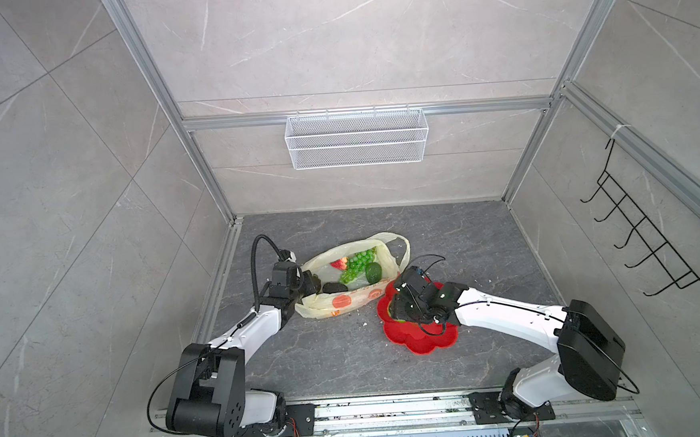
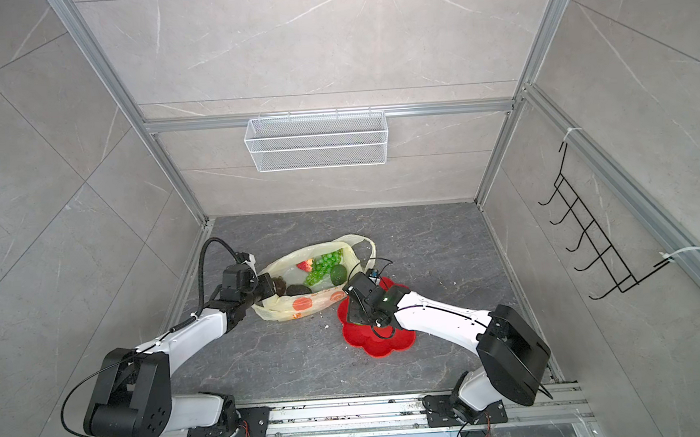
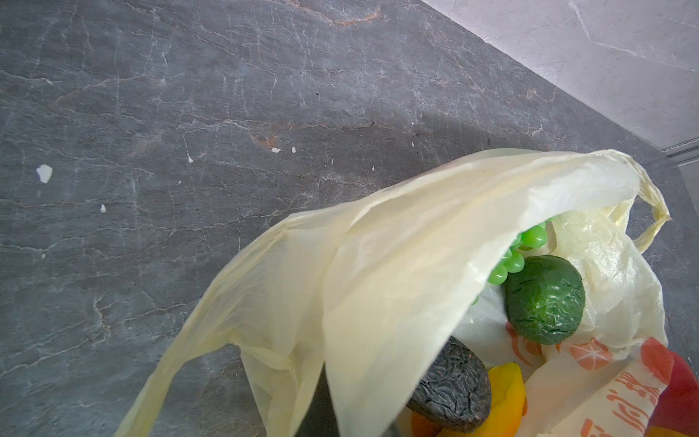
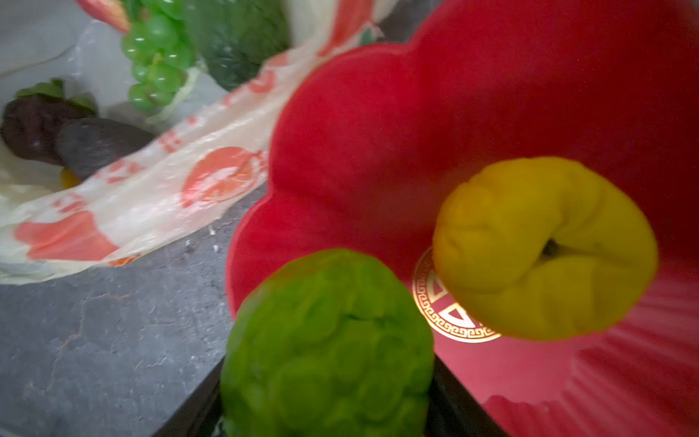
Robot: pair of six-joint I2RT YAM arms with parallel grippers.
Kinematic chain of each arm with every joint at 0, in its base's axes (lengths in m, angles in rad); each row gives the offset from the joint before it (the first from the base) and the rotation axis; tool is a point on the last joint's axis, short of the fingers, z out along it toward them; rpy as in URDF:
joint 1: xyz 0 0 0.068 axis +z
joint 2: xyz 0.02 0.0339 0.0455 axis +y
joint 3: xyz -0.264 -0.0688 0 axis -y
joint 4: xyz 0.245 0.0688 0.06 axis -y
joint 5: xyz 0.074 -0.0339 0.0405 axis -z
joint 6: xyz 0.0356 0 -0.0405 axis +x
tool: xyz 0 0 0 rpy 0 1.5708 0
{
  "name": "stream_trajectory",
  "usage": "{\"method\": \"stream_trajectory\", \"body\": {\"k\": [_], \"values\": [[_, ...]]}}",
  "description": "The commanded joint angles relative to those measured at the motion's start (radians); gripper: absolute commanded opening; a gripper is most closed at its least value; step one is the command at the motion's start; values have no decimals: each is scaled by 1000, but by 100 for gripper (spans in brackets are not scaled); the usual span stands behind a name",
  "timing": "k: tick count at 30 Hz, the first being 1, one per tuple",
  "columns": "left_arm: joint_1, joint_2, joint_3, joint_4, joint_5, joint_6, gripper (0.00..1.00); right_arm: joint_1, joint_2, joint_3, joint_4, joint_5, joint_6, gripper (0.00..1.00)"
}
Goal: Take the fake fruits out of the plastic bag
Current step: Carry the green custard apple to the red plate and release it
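Now, left hand clamps the bag rim; right hand grips green fruit over plate, beside yellow fruit.

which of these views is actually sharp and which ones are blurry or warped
Right wrist view: soft all over; the bumpy green fruit sits close to the lens and out of focus, and the plastic bag behind it looks smeared. Left wrist view: crisp on the green avocado and the floor. Both top views: evenly lit with soft shadows, and wide-angle warp splays the frame posts.
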Motion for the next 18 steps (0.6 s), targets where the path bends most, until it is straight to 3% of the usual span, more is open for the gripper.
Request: {"method": "stream_trajectory", "body": {"k": [1,18], "values": [[-6,-4,9,21,-7,25,2,-32,-6,-58,114,-40,97,65],[-5,-3,10,23,0,23,2,-50,43,-49,116,34,97,66]]}}
